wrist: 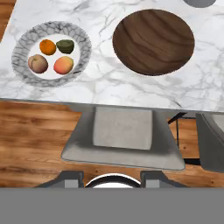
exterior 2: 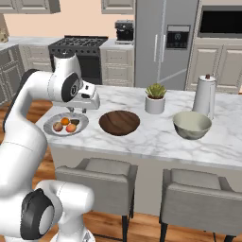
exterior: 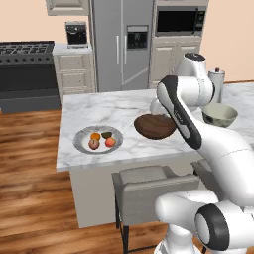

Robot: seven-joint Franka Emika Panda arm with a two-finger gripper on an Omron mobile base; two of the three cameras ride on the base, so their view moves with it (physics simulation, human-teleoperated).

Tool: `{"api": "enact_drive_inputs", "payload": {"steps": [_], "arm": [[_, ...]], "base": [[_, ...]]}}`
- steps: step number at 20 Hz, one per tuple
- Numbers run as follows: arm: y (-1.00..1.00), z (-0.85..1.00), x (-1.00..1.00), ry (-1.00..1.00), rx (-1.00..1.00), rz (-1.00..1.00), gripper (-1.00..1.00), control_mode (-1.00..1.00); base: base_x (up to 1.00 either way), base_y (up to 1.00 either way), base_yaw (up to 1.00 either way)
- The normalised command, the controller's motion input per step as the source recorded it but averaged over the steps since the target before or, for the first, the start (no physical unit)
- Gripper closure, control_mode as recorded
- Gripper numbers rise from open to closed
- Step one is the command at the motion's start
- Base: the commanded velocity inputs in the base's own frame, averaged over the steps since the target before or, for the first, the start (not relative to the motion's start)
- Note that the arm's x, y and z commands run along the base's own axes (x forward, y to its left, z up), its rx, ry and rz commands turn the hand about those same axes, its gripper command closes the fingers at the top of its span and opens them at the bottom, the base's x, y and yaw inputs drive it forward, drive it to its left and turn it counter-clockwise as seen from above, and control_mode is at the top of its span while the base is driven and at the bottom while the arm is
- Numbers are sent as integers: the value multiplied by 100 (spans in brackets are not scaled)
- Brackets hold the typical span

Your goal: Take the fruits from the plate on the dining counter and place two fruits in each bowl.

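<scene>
On the dining counter (exterior: pixel 99 106) all four fruits (wrist: pixel 51 57) lie on the plate (wrist: pixel 24 41), both the brown bowl (wrist: pixel 153 41) and the grey-green bowl (exterior 2: pixel 192 124) are empty, and the gripper (exterior 2: pixel 75 111), open and holding nothing, hangs above, so no placing is done.

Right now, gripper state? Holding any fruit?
Gripper: open, holding nothing; all four fruits sit on the plate.
</scene>
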Motion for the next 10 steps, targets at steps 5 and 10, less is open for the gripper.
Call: {"api": "enact_drive_inputs", "payload": {"steps": [5,10], "arm": [[11,-11,-1,6,-1,0,-100,-100],[100,-95,8,0,-17,-12,-100,-100]], "base": [[0,0,0],[0,0,0]]}}
